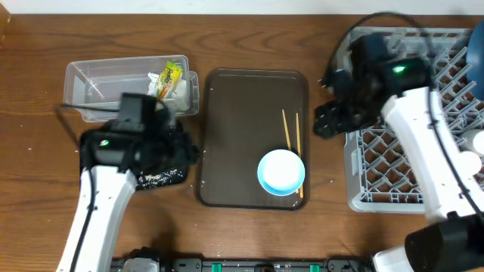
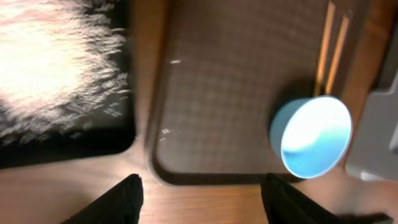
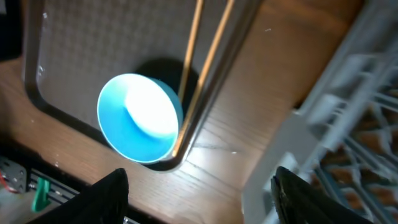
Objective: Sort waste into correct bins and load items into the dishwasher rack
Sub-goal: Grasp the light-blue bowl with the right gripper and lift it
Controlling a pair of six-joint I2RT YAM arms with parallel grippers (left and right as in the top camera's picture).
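The light blue bowl (image 1: 281,171) sits on the front right of the brown serving tray (image 1: 227,136), with two wooden chopsticks (image 1: 291,140) beside it. The clear tub (image 1: 98,83) holds the white tissue (image 1: 159,81) and the yellow-green wrapper (image 1: 172,75). The black tray (image 1: 162,178) holds rice grains and lies mostly under my left arm. My left gripper (image 1: 187,151) is open and empty above the table between the black tray (image 2: 62,81) and the serving tray (image 2: 236,93). My right gripper (image 1: 329,121) is open and empty at the left edge of the grey dishwasher rack (image 1: 393,174).
The dark blue plate (image 1: 478,75) stands in the rack at the far right. The left wrist view shows the bowl (image 2: 314,137) and chopsticks (image 2: 333,50). The right wrist view shows the bowl (image 3: 140,118), chopsticks (image 3: 208,68) and rack edge (image 3: 336,137).
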